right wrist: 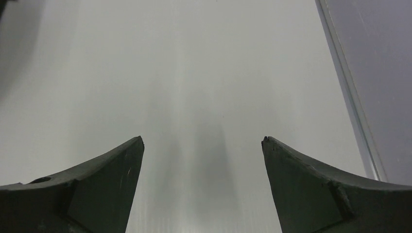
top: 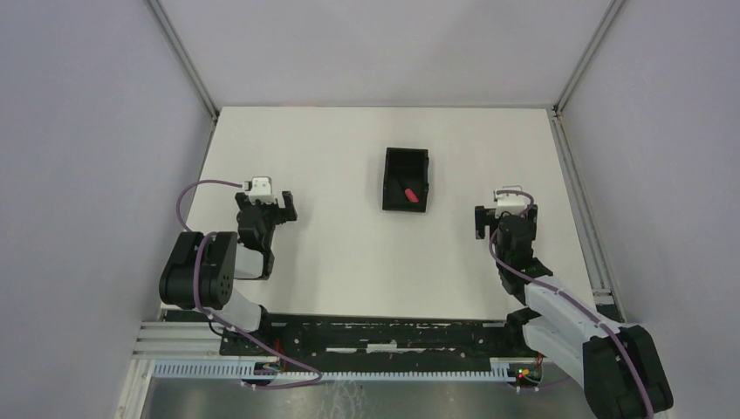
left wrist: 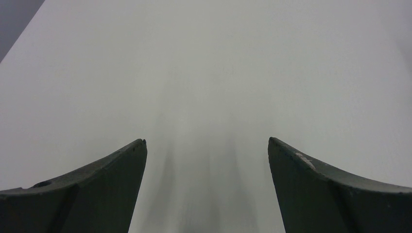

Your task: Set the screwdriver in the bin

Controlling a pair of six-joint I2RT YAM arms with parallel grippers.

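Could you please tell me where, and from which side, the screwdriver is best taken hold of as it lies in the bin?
Take the screwdriver by its red handle, probably from straight above. It lies slanted inside the bin, whose upright walls block a sideways approach, and the handle is its only clearly visible part. Grip across the handle's line.

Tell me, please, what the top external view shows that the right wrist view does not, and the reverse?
Only the top external view shows the bin with the screwdriver lying inside it, and the left gripper off to the bin's left. Only the right wrist view shows, close up, the wide gap between the fingers of the right gripper, with nothing held. Both show the white table and the rail along its right edge.
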